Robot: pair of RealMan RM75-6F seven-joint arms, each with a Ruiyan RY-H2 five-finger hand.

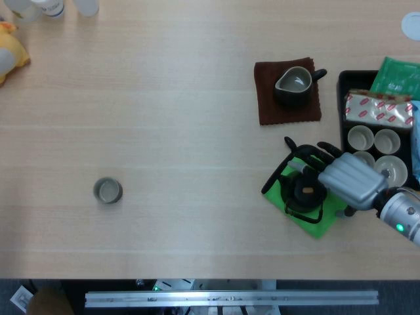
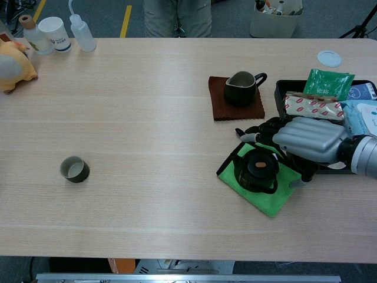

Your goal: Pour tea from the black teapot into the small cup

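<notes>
Beside right hand (image 2: pixel 306 141) — black teapot (image 2: pixel 258 170)

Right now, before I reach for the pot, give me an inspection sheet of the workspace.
Surface: pale wood table, no spills seen.
Job's things: black teapot on green cloth; small cup far off at the table's left side.
Clutter: pitcher on brown mat; black tray of cups and packets; bottles, yellow toy.
Hands: right hand beside the teapot, holding nothing; left not in view.
Cables: some on the floor, beyond the table's far left corner.
Surroundings: person behind the table.
</notes>
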